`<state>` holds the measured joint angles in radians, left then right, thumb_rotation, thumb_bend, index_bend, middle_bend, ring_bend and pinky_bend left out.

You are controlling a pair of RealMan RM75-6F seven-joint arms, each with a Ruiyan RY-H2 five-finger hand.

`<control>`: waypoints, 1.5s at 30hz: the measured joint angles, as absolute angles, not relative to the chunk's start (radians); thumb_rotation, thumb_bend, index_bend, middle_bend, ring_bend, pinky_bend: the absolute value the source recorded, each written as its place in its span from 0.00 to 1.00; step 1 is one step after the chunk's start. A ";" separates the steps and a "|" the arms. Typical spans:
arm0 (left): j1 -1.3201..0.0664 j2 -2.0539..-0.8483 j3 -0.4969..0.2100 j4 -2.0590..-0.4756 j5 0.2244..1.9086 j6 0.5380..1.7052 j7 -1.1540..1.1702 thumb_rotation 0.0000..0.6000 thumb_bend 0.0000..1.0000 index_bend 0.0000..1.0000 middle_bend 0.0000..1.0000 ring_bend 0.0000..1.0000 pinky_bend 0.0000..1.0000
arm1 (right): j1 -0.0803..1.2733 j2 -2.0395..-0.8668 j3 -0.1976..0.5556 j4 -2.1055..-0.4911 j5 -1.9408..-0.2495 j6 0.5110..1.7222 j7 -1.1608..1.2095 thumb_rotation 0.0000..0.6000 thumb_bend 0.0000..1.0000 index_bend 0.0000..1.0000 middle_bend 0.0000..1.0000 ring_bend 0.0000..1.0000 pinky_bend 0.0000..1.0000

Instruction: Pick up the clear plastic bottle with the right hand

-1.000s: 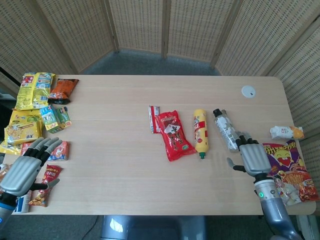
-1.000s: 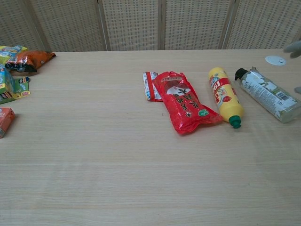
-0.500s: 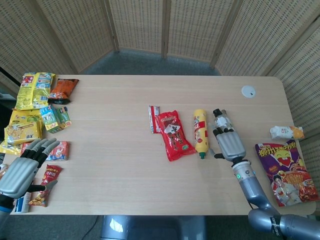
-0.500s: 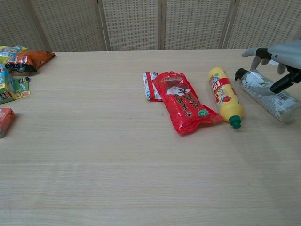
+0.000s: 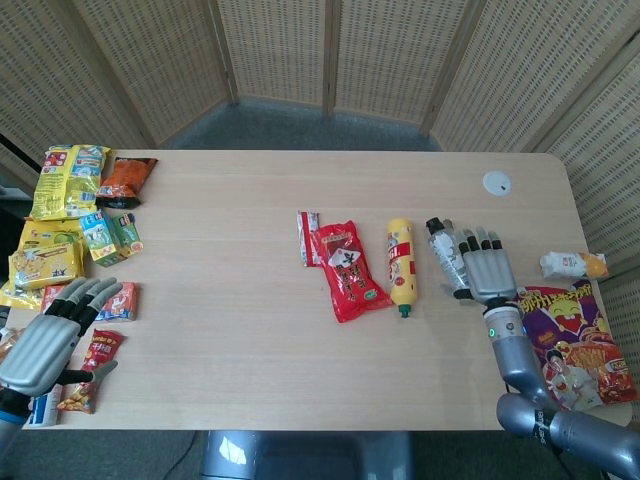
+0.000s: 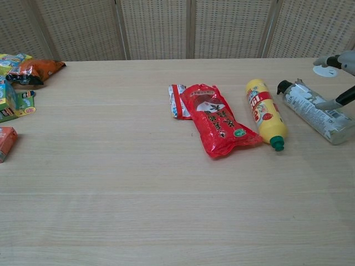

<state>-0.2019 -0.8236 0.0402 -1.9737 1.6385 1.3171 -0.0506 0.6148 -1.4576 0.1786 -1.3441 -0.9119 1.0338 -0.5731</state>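
Your right hand (image 5: 488, 272) hovers flat with fingers spread, holding nothing, just right of the clear plastic bottle with the black cap (image 5: 449, 256), which lies on the light wooden tabletop (image 5: 240, 300) beside the yellow squeeze bottle (image 5: 401, 263); left hand (image 5: 48, 340) likewise unclenched, empty.

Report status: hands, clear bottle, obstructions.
Right robot hand open, fingers spread, beside the clear plastic bottle. Left robot hand open, idle. Bottle lying flat, not gripped. Yellow bottle lies close on its other side.
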 measured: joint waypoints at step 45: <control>-0.160 -0.779 0.061 -1.980 1.688 1.393 -0.085 0.96 0.22 0.00 0.00 0.00 0.00 | 0.759 -1.858 0.272 -0.706 -0.740 0.705 -0.476 0.99 0.32 0.00 0.22 0.39 0.77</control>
<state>-0.1602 -0.7792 0.0606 -1.9797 1.6878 1.3928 -0.0850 0.7595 -1.8584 0.2723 -0.7056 -0.7395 0.7054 -0.4756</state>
